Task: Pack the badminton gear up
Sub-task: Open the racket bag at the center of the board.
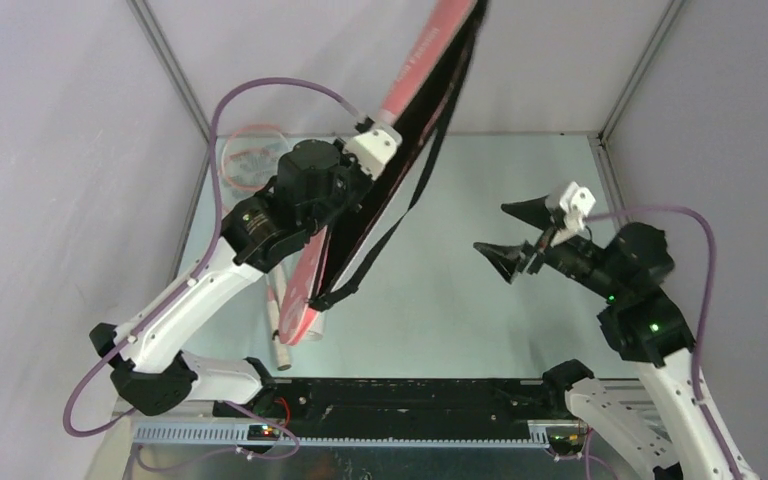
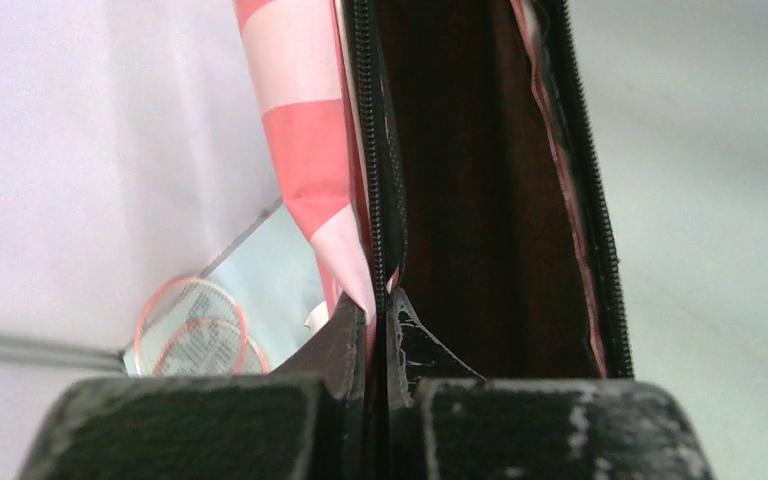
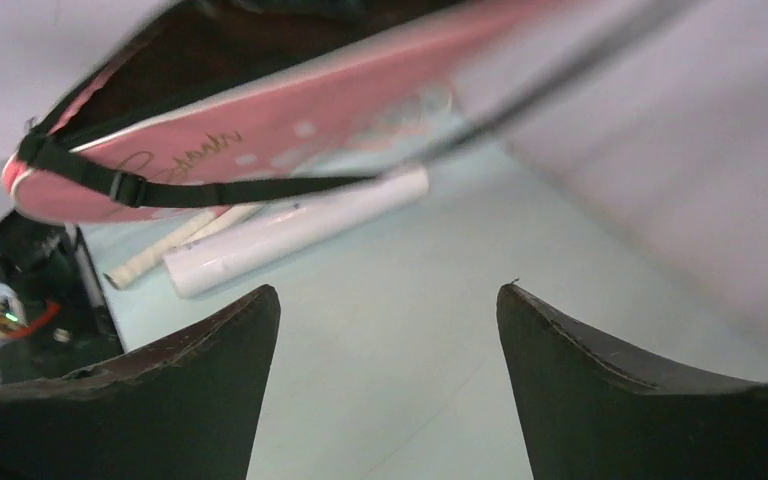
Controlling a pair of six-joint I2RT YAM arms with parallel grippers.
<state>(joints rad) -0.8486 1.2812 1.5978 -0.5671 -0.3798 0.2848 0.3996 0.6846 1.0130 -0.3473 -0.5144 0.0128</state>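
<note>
My left gripper is shut on the zipper edge of the pink racket bag and holds it tilted up off the table, its mouth open and dark inside. Its black strap hangs loose. In the left wrist view the jaws pinch the bag's pink edge. Two pink-framed rackets lie at the back left, also in the left wrist view. The white tube lies below the bag's low end. My right gripper is open and empty. No shuttlecocks show.
White racket handles lie beside the tube. The bag's low end hovers over them. Grey walls close in the pale table on three sides. The black rail with the arm bases runs along the near edge.
</note>
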